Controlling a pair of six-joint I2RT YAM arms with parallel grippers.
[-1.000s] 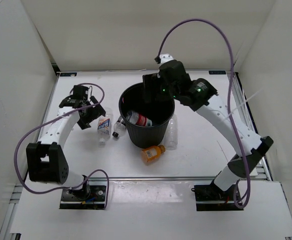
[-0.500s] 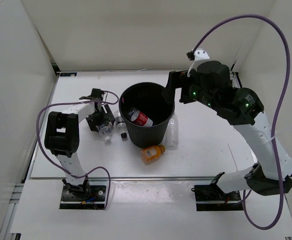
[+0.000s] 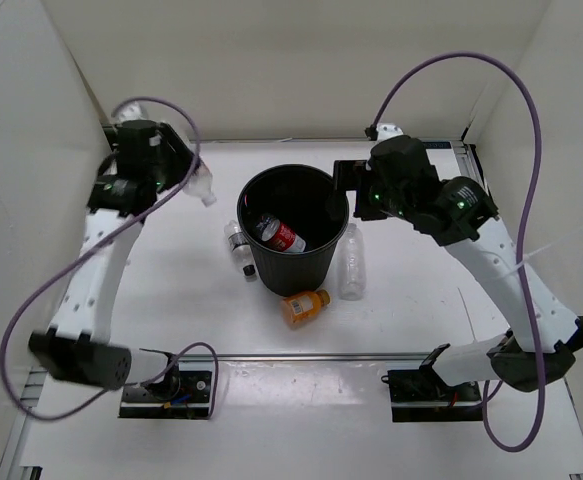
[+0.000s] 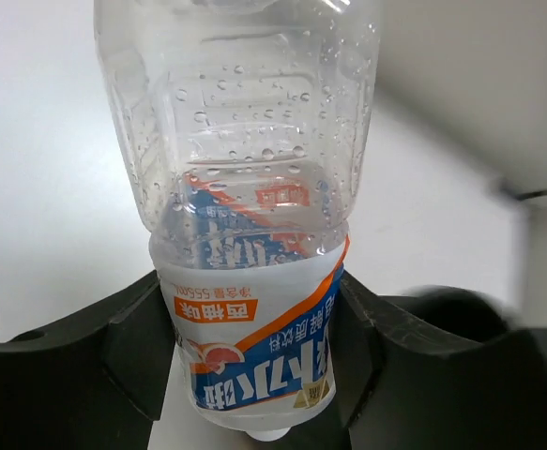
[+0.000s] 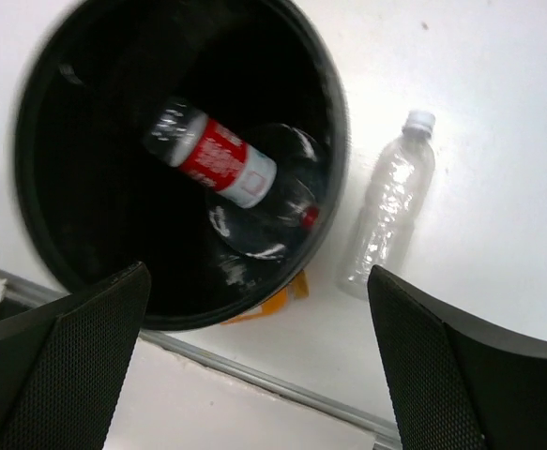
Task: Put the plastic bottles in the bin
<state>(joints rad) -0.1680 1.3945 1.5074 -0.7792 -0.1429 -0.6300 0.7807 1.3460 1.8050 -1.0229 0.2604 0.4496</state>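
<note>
Occlusion notes, left side. Left wrist view: left fingers (image 4: 128, 352) are pinched on the blue-white labelled bottle (image 4: 254, 281), one on each flank at the label. The bottle's far end runs off the top of the frame, and the fingertips are in view at the label. Droplets inside the clear wall show only here.

Top view: those fingers are hidden under the wrist housing, raised over the far-left corner of the surface (image 3: 171, 300). Only a short clear stub of the held bottle pokes out toward the bin (image 3: 296, 272), apart from its rim.

Right side. Right wrist view: right fingers (image 5: 76, 347) are spread wide with nothing between them, looking down into the bin. Their tips are in frame.
- A red-labelled bottle (image 5: 212, 159) lies inside the bin.
- A clear bottle with a red cap (image 5: 273, 211) lies under it. It is hard to make out from the top view.
- The plain bottle (image 5: 386, 216) lies on the surface just beside the bin's right wall.
- The orange bottle (image 3: 304, 307) is fully seen from above, near the bin's front. From the wrist it is only a sliver under the rim.

Top view only: a small bottle (image 3: 236, 240) lies against the bin's left wall. Its label is too small to read.
</note>
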